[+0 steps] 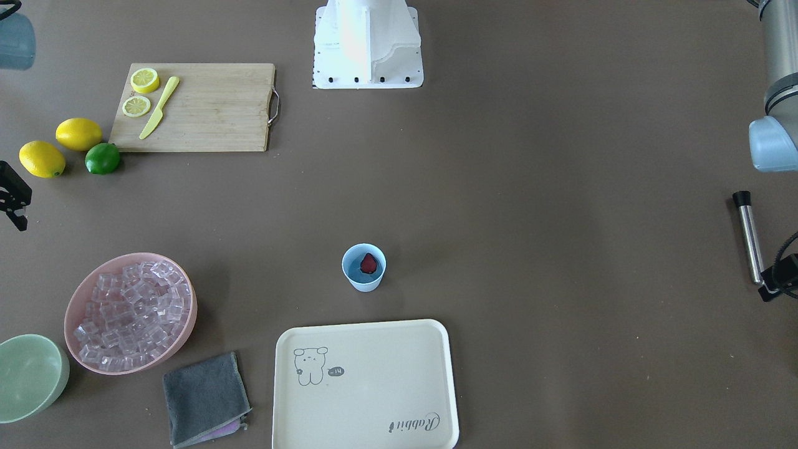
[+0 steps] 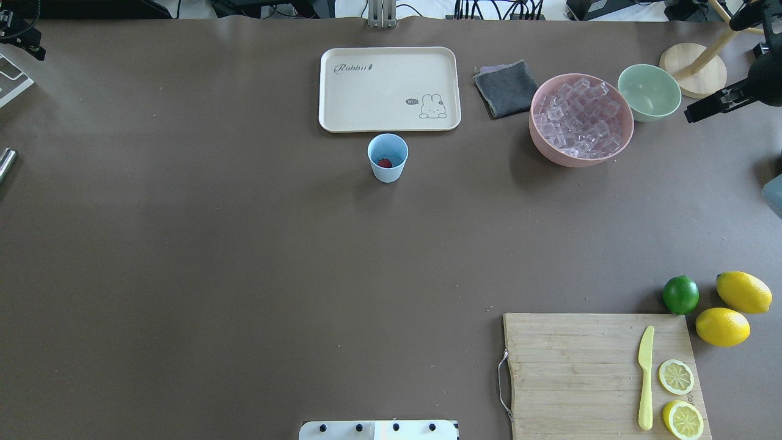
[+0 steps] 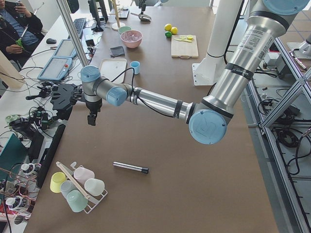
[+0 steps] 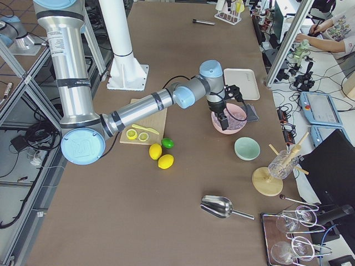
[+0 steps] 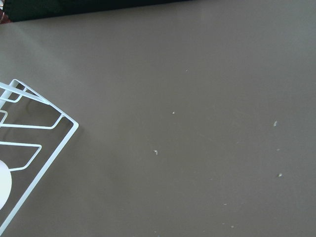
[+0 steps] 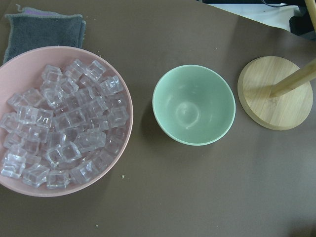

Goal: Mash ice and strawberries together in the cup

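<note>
1. The small light-blue tapered cup (image 2: 387, 157) stands upright near the middle of the brown surface (image 2: 244, 244), just on the robot's side of the cream rectangular tray with a rabbit drawing (image 2: 379, 91).
2. One small red strawberry (image 1: 369, 263) lies at the bottom of the cup.
3. The clear glassy ice cubes (image 2: 580, 119) are heaped in a round pink bowl (image 2: 577, 161) at the far right of the surface, well apart from the cup.
4. A folded grey cloth (image 2: 506, 88) lies between the tray and the pink bowl. A pale-green bowl (image 2: 649, 91) sits just right of the pink one.
5. The right tool (image 4: 225, 125) hangs near the pale-green bowl, pointing down. I cannot tell how wide it stands.
6. The left tool (image 3: 91, 120) hangs over the far left edge of the surface, near a white wire rack of pastel cups (image 3: 77, 184). Its opening cannot be told either.
7. A metal rod with a black tip (image 3: 131, 168) lies flat on the left end of the surface, apart from the left tool.
8. On the near right, a wooden cutting board (image 2: 568, 366) carries a yellow plastic knife (image 2: 645, 377) and two lemon slices (image 2: 676, 376). Two whole lemons (image 2: 723, 326) and a green lime (image 2: 680, 294) lie just beyond it.
</note>
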`<act>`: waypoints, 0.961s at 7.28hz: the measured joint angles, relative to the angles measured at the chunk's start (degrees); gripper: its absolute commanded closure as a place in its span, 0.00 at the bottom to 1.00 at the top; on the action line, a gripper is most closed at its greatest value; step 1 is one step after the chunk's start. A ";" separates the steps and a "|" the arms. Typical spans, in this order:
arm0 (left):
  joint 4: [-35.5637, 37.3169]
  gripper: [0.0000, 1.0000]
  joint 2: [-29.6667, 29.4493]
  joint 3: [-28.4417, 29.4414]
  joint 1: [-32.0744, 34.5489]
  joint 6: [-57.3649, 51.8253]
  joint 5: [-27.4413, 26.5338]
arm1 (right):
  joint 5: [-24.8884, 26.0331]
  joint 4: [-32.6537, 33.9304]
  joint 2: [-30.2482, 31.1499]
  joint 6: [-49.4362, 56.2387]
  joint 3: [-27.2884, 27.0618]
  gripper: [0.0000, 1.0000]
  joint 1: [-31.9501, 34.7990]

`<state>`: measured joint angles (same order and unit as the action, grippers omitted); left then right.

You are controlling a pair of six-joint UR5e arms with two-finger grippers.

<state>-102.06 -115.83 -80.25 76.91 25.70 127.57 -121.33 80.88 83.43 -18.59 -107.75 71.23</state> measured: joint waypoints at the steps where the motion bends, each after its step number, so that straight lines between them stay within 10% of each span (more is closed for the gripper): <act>1: 0.04 0.02 0.18 -1.41 0.11 0.39 0.10 | -1.45 -0.31 2.06 1.13 0.13 0.00 2.04; 7: 4.78 0.02 0.51 -5.74 0.87 0.52 0.86 | -13.42 -4.50 9.38 3.18 2.04 0.00 6.76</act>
<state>-97.28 -115.32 -85.99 77.78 26.22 128.43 -134.75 76.37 92.81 -15.41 -105.72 77.99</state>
